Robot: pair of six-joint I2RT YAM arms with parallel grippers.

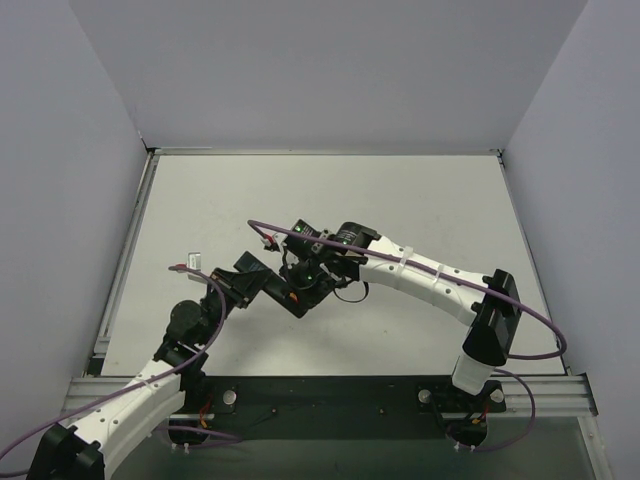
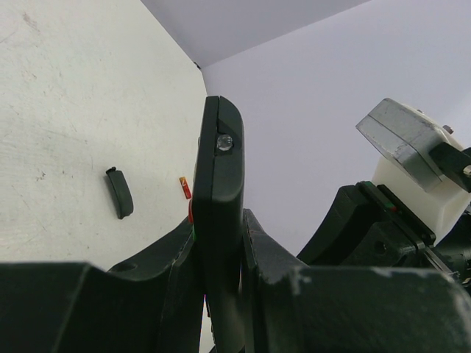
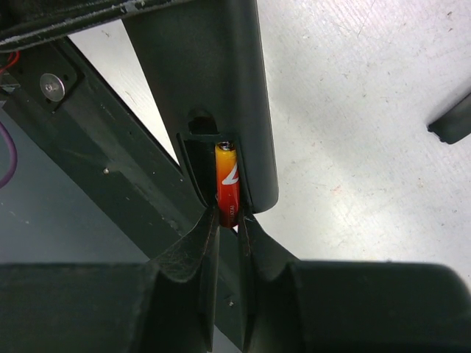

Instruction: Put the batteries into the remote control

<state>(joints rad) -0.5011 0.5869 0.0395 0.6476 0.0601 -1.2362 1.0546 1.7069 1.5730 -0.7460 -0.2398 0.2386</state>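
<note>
The remote control (image 2: 218, 184) stands edge-on, with my left gripper (image 2: 219, 224) shut on its lower part. Its open battery compartment (image 3: 199, 158) faces the right wrist view. One red and orange battery (image 3: 227, 184) sits lengthways in that compartment. My right gripper (image 3: 228, 218) is shut, its tips against the battery's near end. A second small red battery (image 2: 185, 188) lies on the table just behind the remote. From above, both grippers (image 1: 280, 288) (image 1: 308, 272) meet at mid-table and hide part of the remote.
A small black cover piece (image 2: 119, 193) lies flat on the white table (image 1: 420, 200), also seen at the edge of the right wrist view (image 3: 452, 122). Grey walls close in the table on three sides. The right arm's wrist (image 2: 412, 147) hangs close to the left gripper.
</note>
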